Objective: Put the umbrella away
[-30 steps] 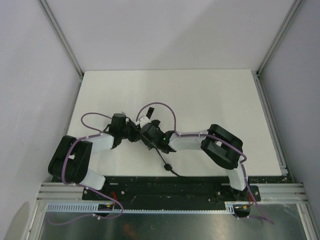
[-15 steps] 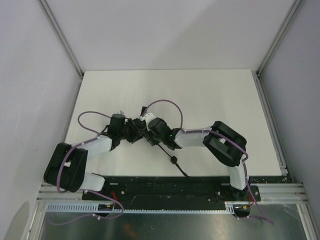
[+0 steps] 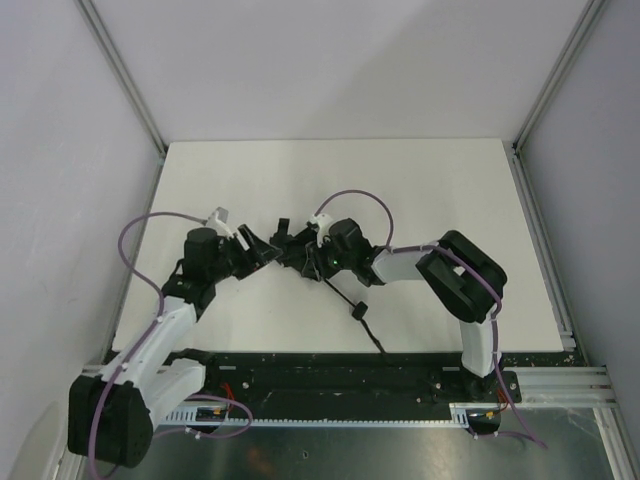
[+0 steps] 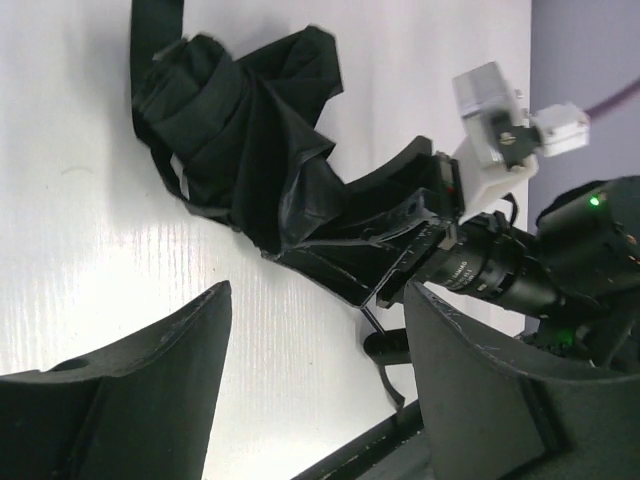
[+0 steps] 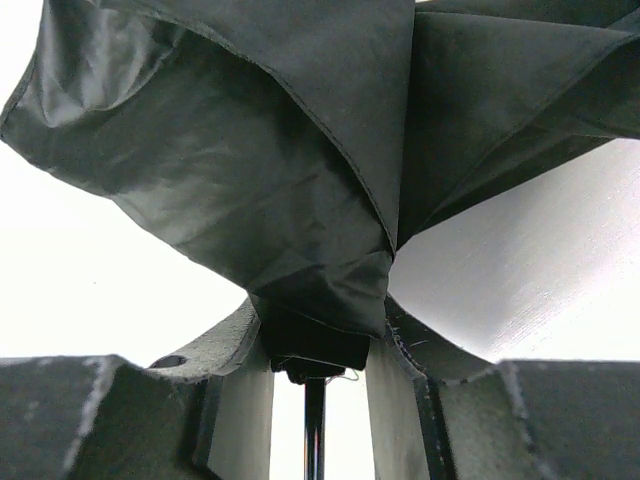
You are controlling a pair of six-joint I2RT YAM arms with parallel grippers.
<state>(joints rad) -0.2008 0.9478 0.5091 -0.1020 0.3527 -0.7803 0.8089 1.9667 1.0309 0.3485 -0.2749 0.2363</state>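
The black umbrella (image 4: 240,150) lies crumpled on the white table (image 3: 420,200), its fabric bunched in loose folds. My right gripper (image 5: 320,330) is shut on the umbrella's gathered fabric where it meets the slim shaft (image 5: 314,430). In the top view the right gripper (image 3: 302,262) sits mid-table, and the shaft runs toward me to the small handle (image 3: 358,310) with its cord. My left gripper (image 4: 322,290) stands open just left of the umbrella (image 3: 286,250), with only bare table between its fingers (image 4: 130,390). In the top view the left gripper (image 3: 258,250) is close to the fabric.
A black rail (image 3: 340,372) runs along the near table edge, where the umbrella's cord ends. Grey walls and aluminium frame posts (image 3: 125,80) close in the table on three sides. Purple cables loop above both wrists.
My left gripper has opened, let go of the umbrella and drawn back to the left. The right gripper has closed on the fabric and stayed almost in place.
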